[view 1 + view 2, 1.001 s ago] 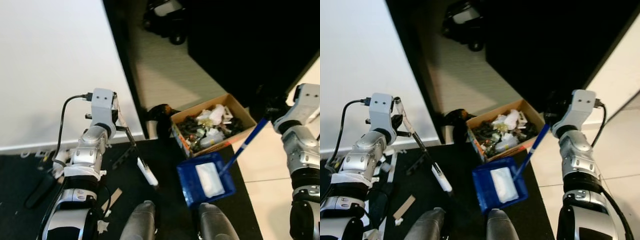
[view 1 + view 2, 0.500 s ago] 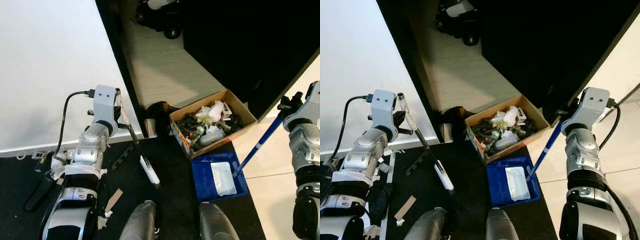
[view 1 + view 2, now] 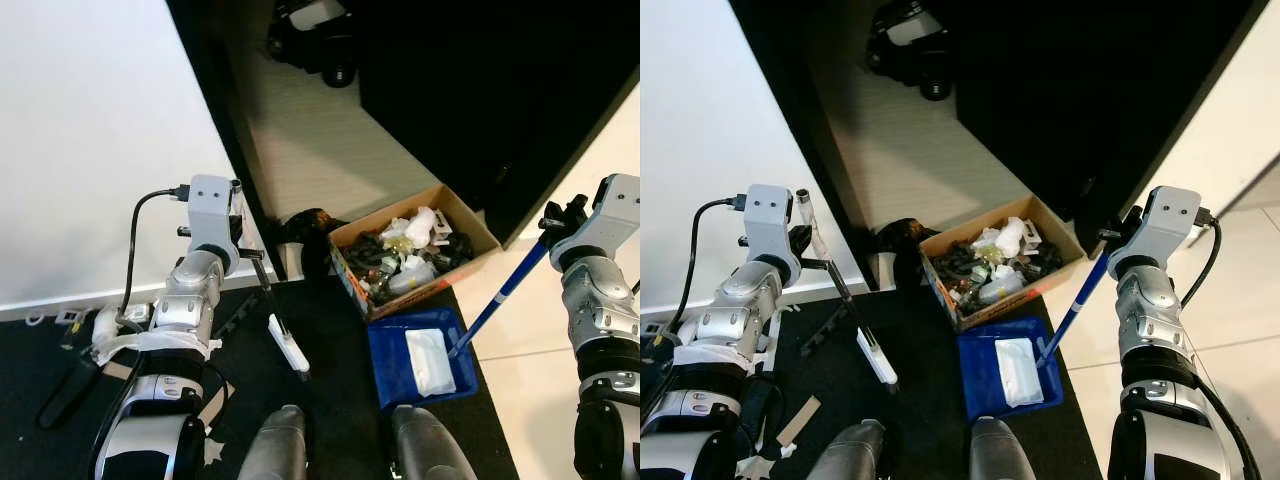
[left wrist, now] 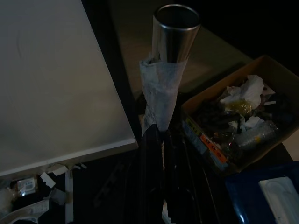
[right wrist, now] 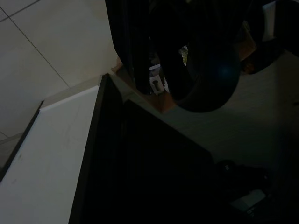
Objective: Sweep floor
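Item: blue rectangular plastic dustpan (image 3: 420,360) with long blue handle (image 3: 498,298). It lay flat on the black floor mat (image 3: 330,340), right of centre, just in front of the robot's right foot (image 3: 425,455). A white crumpled paper (image 3: 428,360) sat inside the pan. The handle rose up and to the right into the right gripper (image 3: 556,226), whose black fingers were clamped round its top end.

Item: thin black broom stick with a white head (image 3: 287,350). The stick (image 3: 262,290) slanted down from the left gripper (image 3: 237,215), which was pinched on its upper part; in the left wrist view a metal tube end wrapped in white tape (image 4: 163,74) stood above the grip. The white head touched the mat left of the dustpan, apart from it.

Item: open brown cardboard box (image 3: 415,258), filled with mixed dark and white rubbish. It stood just beyond the dustpan, at the far edge of the mat.

Item: dark rounded object (image 3: 310,228), left of the box, identity unclear.

Item: white panel (image 3: 90,150), far left. Pale tiled floor (image 3: 540,350) lay to the right. Paper scraps (image 3: 215,450) lay on the mat near the left arm.
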Tool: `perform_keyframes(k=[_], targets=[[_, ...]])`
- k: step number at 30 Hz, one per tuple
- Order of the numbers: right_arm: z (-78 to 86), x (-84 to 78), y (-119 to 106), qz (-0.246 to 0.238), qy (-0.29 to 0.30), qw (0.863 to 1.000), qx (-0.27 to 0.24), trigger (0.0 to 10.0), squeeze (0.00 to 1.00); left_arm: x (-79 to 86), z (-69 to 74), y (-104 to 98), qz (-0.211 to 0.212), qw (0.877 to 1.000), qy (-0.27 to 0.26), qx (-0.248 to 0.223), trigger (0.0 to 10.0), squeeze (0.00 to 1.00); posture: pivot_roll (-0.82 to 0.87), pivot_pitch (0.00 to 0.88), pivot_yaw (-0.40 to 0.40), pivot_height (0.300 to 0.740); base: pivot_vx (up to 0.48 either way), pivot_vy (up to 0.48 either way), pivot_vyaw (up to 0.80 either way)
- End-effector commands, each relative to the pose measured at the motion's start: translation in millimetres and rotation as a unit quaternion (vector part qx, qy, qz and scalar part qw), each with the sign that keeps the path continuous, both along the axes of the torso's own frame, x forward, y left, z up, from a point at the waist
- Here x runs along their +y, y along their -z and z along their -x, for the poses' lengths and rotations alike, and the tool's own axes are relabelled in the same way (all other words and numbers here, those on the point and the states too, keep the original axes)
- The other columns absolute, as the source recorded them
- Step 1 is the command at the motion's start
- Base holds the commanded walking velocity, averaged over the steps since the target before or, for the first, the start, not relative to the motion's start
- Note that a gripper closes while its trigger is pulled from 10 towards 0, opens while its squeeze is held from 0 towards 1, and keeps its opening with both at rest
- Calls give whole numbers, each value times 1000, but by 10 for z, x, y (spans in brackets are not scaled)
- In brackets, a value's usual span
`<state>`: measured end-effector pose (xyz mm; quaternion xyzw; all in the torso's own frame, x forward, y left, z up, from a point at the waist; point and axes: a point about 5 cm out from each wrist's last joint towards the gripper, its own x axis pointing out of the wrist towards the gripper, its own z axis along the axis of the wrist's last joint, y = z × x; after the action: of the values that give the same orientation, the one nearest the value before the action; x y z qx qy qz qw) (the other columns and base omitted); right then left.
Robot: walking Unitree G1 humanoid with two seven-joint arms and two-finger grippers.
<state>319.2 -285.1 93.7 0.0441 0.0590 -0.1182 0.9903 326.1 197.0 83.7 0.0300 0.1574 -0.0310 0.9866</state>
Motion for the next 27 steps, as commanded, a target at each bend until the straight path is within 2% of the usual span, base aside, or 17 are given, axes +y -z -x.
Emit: perform_keyframes(k=[1, 10, 14, 15, 17, 21, 24, 27], targets=[[-23, 26, -65, 3, -3, 1000, -21, 10000, 0, -12, 35, 46, 12, 1000, -2, 3, 10000, 0, -1, 53, 39, 740, 0, 0, 0], [-12, -38, -105, 19, 21, 999, -29, 10000, 0, 17, 36, 21, 29, 1000, 1, -2, 10000, 0, 0, 54, 39, 740, 0, 0, 0], [19, -229, -189, -1, 66, 997, -42, 10000, 0, 9, 35, -5, 33, 999, 9, -6, 10000, 0, 2, 47, 39, 740, 74, 0, 0], [-9, -279, -257, -29, 47, 998, -39, 10000, 0, 8, 38, -12, 33, 999, 12, -7, 10000, 0, 2, 44, 40, 740, 334, 0, 0], [-25, -284, -284, -43, 32, 998, -34, 10000, 0, 8, 39, -15, 33, 999, 13, -8, 10000, 0, 2, 44, 40, 740, 334, 0, 0], [-86, -433, -546, -96, 14, 995, -32, 10000, 0, 12, 39, -31, 34, 999, 18, -11, 10000, 0, -7, 40, 42, 740, 355, 0, 0], [-127, -577, -850, -85, 19, 994, -67, 10000, 0, 20, 32, -38, 34, 999, 20, -12, 10000, 0, -16, 35, 43, 740, 358, 0, 0], [-147, -620, -959, -79, 17, 994, -77, 10000, 0, 17, 26, -43, 35, 999, 21, -13, 10000, 0, -15, 34, 42, 740, 360, 0, 0]])
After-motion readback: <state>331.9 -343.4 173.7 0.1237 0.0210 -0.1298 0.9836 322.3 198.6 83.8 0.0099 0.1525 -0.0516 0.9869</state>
